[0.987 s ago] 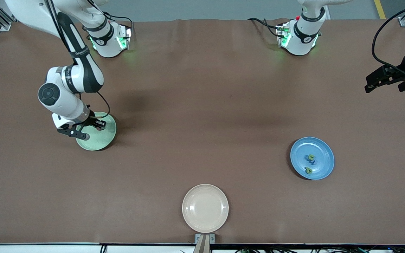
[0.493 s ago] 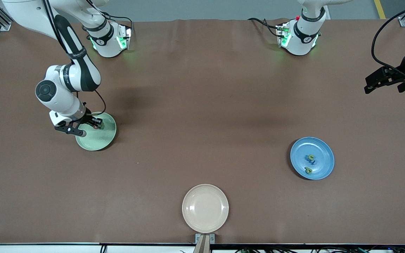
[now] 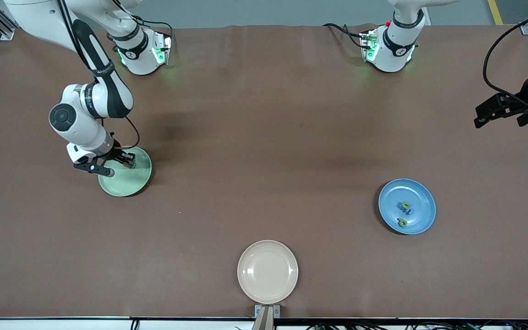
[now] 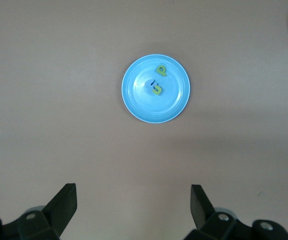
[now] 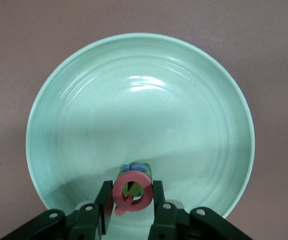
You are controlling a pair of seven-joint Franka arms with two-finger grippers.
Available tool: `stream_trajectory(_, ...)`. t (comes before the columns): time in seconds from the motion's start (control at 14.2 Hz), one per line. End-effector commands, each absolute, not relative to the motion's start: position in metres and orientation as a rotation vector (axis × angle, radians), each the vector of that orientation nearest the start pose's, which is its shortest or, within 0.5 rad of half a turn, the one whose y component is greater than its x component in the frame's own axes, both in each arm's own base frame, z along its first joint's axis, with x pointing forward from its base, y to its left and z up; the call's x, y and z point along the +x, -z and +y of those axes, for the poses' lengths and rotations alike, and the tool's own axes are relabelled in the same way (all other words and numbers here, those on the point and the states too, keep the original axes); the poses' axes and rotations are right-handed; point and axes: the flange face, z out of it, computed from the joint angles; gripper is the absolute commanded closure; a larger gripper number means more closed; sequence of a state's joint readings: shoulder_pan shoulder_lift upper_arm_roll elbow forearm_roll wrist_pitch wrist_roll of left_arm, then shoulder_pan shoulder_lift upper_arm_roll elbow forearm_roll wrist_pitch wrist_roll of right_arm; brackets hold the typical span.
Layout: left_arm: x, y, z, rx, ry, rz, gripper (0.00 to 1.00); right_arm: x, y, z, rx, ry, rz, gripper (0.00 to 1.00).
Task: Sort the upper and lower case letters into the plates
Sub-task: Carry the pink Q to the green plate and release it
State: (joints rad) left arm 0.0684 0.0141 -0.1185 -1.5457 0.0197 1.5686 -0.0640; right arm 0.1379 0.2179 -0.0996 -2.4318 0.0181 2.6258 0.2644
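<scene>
My right gripper hangs low over the pale mint green plate, near the plate's rim. It is shut on a small stack of foam letters: a pink Q faces the camera, with green and blue pieces pressed against its back. The sky blue plate lies toward the left arm's end and holds two green letters and a small blue one. My left gripper is open and empty, high over the table's edge at that end.
A cream-beige plate with nothing in it sits at the table edge nearest the front camera, just above a small bracket. Both arm bases stand along the farthest edge. Brown tabletop stretches between the plates.
My right gripper, still holding the letters, has shifted slightly over the mint plate toward its rim. The left gripper has drifted very little.
</scene>
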Motion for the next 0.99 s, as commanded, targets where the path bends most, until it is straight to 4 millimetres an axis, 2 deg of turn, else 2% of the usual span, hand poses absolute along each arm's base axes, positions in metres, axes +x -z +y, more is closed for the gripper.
stream_trajectory(0.0, 0.5571, -0.6303, -0.0281, -3.12, 0.031, -0.029, 0.0, 0.481, -0.2125, 0.0167, -3.133, -0.02, 0.358, 0.99)
stream_trajectory(0.78, 0.5593, -0.63, -0.0292, -3.124, 0.036, -0.029, 0.0, 0.4789, -0.2051, 0.0186, -3.136, -0.039, 0.356, 0.97)
stream_trajectory(0.92, 0.5597, -0.631, -0.0275, -3.125, 0.043, -0.031, 0.0, 0.4788, -0.205, 0.0194, -3.136, -0.039, 0.354, 0.95)
